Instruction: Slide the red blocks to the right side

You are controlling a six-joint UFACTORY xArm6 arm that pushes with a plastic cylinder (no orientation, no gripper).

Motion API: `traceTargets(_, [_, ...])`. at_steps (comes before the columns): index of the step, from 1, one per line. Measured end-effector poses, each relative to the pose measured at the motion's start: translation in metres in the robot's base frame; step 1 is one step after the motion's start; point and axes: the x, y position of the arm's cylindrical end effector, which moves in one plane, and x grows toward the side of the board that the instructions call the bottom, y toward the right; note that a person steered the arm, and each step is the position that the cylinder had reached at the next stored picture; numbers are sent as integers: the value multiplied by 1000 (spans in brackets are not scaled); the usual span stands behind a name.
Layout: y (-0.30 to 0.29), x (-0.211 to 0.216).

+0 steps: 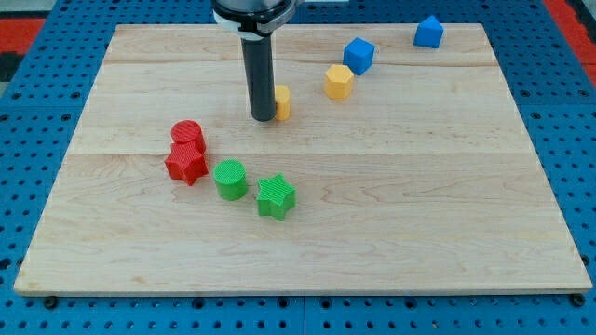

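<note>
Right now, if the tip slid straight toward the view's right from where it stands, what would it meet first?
My tip would meet the yellow block at once: it sits right beside the rod, partly hidden, seemingly touching. Depth is unclear, so it may lie slightly behind that line. The red blocks lie to the lower left, off this path.
</note>
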Motion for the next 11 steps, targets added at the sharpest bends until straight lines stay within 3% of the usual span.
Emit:
traceTargets(1, [-9, -6])
traceTargets(3, [-172, -16])
traceTargets(4, [-224, 6])
traceTargets(6, [-205, 56])
traceTargets(9, [-114, 55])
traceTargets(11, [-87, 49])
